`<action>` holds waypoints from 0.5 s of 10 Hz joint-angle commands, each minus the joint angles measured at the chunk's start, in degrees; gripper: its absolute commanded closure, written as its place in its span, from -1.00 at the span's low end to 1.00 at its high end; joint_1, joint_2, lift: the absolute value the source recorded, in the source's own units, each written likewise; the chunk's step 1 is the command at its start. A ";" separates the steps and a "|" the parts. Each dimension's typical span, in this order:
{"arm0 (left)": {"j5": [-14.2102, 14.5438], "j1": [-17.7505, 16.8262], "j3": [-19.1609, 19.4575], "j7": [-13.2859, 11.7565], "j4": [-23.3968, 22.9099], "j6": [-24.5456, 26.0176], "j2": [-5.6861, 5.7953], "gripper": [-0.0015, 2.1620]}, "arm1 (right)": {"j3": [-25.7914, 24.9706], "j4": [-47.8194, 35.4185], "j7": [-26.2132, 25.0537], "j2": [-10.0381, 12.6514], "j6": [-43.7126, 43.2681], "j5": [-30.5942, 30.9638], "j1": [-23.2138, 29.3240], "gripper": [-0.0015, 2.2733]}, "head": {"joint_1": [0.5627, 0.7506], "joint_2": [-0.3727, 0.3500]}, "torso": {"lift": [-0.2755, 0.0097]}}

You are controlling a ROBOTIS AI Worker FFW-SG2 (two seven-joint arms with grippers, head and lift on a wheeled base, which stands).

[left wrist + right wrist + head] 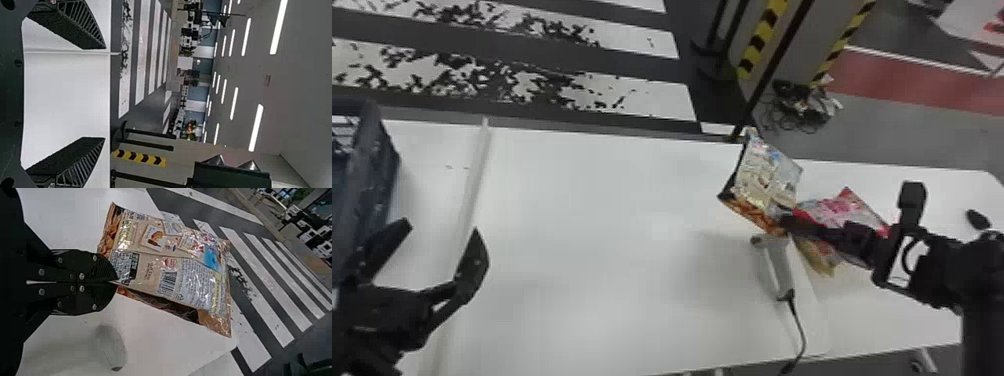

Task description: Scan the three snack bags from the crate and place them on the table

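In the head view my right gripper (784,222) is shut on a corner of a beige and orange snack bag (767,175), held up over the table's right part. The right wrist view has that snack bag (168,266) pinched in the right gripper (115,282), its barcode side showing. Behind the arm lie a pink and red snack bag (842,210) and a yellowish bag (819,257). A white scanner (779,267) is below the held bag. My left gripper (439,230) stands open beside the crate (367,190); the left wrist view shows the left gripper (94,94) with nothing between its fingers.
The white table (607,225) spreads between the arms, with a raised seam (477,175) near the crate. The scanner's black cable (799,325) runs to the front edge. A small black object (978,219) lies at the far right.
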 commanded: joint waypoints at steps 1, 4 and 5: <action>0.00 0.02 -0.10 0.00 -0.02 0.00 0.00 -0.97 | -4.19 0.96 -1.78 -0.11 -2.41 -0.32 0.06 0.99 | 0.41 -0.93 | 0.50; -0.09 0.20 -0.10 0.00 -0.02 0.00 0.09 -0.97 | -8.05 4.83 -12.77 -0.11 -11.55 -2.52 1.02 0.99 | 0.41 -0.94 | 0.50; -0.09 0.20 -0.10 0.00 -0.02 0.00 0.18 -0.97 | -8.41 6.94 -16.72 -0.11 -14.01 -2.96 1.02 0.99 | 0.41 -0.94 | 0.50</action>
